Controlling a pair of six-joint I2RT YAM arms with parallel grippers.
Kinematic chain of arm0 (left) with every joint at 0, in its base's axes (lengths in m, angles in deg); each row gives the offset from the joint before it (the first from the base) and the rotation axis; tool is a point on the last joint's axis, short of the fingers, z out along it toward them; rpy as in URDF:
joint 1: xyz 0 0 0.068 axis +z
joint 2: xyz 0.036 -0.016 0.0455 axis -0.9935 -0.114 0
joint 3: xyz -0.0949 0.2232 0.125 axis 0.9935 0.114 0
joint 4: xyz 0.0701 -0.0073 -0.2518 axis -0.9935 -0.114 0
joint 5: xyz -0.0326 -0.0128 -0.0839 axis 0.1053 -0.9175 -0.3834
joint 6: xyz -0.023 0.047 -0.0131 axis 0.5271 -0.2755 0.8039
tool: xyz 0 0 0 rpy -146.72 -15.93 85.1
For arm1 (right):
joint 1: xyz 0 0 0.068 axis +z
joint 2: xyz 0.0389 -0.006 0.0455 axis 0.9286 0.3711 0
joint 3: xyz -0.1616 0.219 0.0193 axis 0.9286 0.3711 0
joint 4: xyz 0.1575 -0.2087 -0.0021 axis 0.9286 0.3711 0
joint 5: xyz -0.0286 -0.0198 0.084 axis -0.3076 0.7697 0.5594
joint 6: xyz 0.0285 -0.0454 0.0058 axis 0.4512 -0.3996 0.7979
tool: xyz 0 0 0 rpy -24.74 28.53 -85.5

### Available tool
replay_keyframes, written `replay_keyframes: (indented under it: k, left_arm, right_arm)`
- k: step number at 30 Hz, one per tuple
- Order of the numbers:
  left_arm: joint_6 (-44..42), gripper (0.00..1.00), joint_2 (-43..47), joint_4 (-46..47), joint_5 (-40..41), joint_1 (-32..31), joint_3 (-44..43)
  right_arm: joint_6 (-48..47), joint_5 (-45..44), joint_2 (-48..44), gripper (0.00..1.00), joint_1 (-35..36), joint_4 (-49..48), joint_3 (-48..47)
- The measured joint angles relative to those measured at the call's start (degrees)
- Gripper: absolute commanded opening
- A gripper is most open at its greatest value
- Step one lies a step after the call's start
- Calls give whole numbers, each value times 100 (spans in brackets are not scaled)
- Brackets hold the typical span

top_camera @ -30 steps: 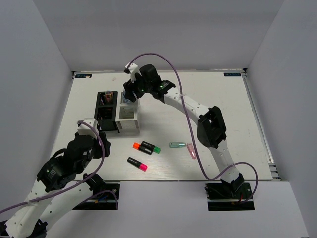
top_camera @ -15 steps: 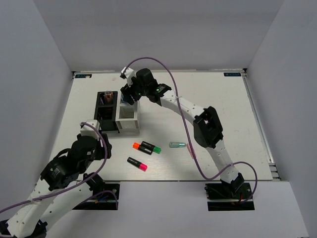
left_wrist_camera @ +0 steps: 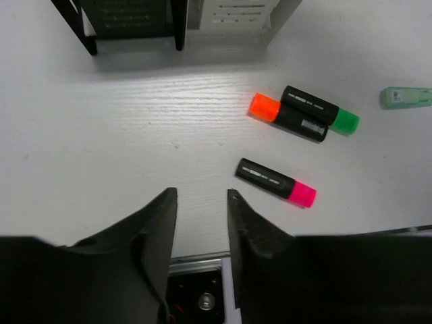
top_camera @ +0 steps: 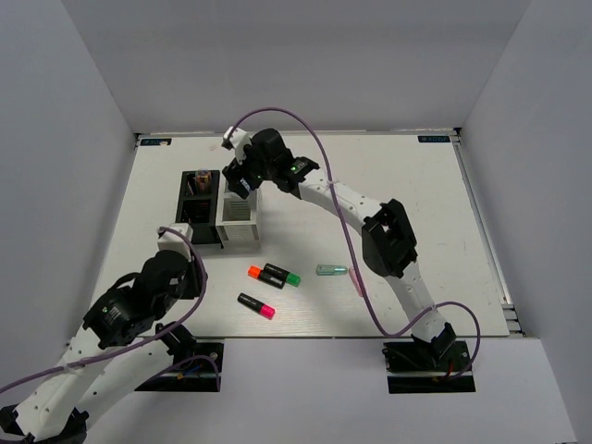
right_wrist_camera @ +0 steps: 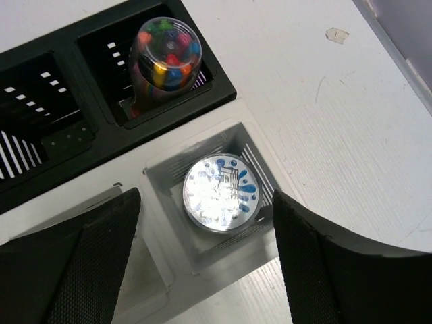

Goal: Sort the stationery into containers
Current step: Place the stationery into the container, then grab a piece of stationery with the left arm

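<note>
Three loose on open tabletop near the front edge: orange marker (left_wrist_camera: 287,116) touching green marker (left_wrist_camera: 320,110), pink marker (left_wrist_camera: 275,182) apart. Left gripper (left_wrist_camera: 201,202) short of them, narrowly parted, empty. Right gripper (right_wrist_camera: 202,202) spread wide over white box (right_wrist_camera: 202,260), blue-white tub (right_wrist_camera: 221,192) inside its far compartment; black box (right_wrist_camera: 223,88) alongside.

Three markers (left_wrist_camera: 289,118) (left_wrist_camera: 320,108) (left_wrist_camera: 275,182), two boxes (top_camera: 199,228) (top_camera: 238,232), two round containers

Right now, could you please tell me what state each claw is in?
Left claw: partly open, holding nothing.
Right claw: wide open, holding nothing.
</note>
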Motion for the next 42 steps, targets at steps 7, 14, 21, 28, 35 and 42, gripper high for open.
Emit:
replay_keyframes:
  k: [7, 14, 21, 28, 35, 42]
  left_arm:
    - [138, 51, -457, 188, -501, 0, 184]
    - [120, 7, -914, 675, -1506, -24, 555]
    - [1526, 63, -1980, 839, -1099, -463, 754]
    - [4291, 63, -2983, 1071, -476, -1064, 1215]
    - [6437, 61, -4155, 1130, 46, -1438, 953]
    - [7316, 61, -4719, 1204, 262, -1469, 811]
  right_arm:
    - [13, -11, -350, 40, 39, 50, 149]
    - [22, -76, -2037, 63, -109, 612, 1808]
    - [-20, -44, -4328, 0, -748, 1377, 4631]
    - [382, -144, -5073, 49, -1423, 1971, 6170]
    - [649, 131, -5622, 49, -1849, 1884, 6234]
    - [778, 487, -5790, 49, -2236, 1856, 6417]
